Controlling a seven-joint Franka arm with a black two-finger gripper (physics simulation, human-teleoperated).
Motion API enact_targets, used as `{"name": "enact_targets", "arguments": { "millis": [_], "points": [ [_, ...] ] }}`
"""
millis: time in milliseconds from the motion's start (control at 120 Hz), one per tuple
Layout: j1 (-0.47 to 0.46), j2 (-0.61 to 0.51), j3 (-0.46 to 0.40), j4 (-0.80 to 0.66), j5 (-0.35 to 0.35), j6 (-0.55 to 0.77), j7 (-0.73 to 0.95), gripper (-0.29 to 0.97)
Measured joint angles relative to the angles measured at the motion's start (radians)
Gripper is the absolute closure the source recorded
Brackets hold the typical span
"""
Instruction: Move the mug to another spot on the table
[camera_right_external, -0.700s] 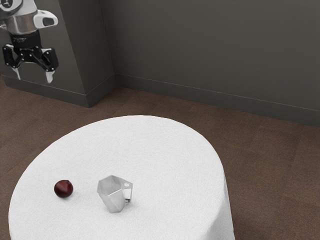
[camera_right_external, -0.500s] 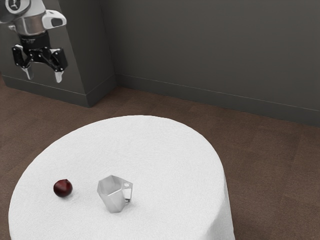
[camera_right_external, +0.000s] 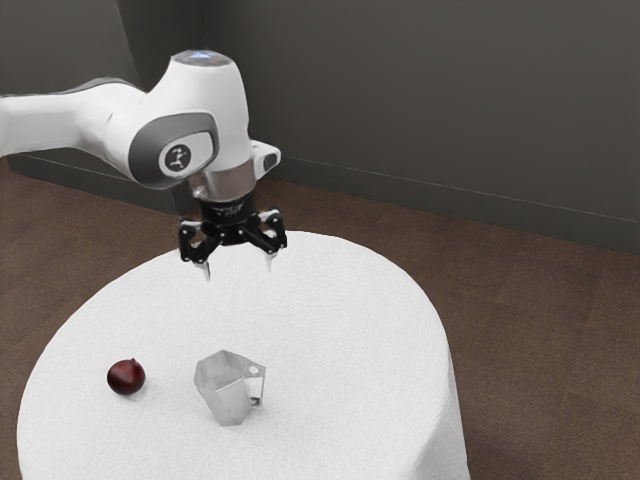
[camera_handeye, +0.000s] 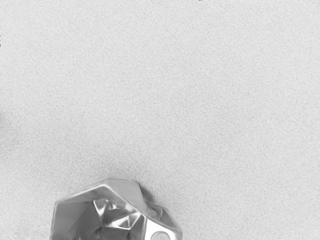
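Half the mug (camera_handeye: 112, 215) is cut off in the wrist view; jaws released.

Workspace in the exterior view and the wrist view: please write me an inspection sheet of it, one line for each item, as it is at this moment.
Surface: round table under a white cloth, no stains seen.
Job's things: faceted silver mug, standing with its opening up and its handle toward the exterior view's right, near the table's front edge; nothing touches it.
Clutter: one dark red round thing on the cloth, apart from the mug, on the exterior view's left of it.
Grippers: gripper open and empty, in the air above the table, behind the mug.
Cables: nothing seen.
Surroundings: brown floor, dark grey wall with a baseboard.
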Motion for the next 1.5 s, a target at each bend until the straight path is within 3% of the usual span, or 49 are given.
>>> {"name": "enact_targets", "arguments": {
  "millis": [233, 342, 517, 642, 883, 1125, 1500],
  "points": [
    [-0.064, 0.024, -0.004, -0.086, -0.005, 0.074, -0.484, 0.0],
    [-0.053, 0.02, -0.057, -0.132, -0.028, 0.087, -0.674, 0.0],
    [-0.079, 0.02, -0.106, -0.155, -0.085, 0.094, -0.931, 0.0],
    [-0.033, 0.046, -0.107, -0.157, -0.1, 0.106, -1.074, 0.0],
    [0.061, 0.142, -0.104, -0.141, -0.107, 0.147, -1.277, 0.0],
    [-0.033, 0.185, -0.102, -0.137, -0.103, 0.181, -1.414, 0.0],
    [0.025, 0.231, -0.091, -0.136, -0.094, 0.211, -1.524, 0.0]
  ]
}}
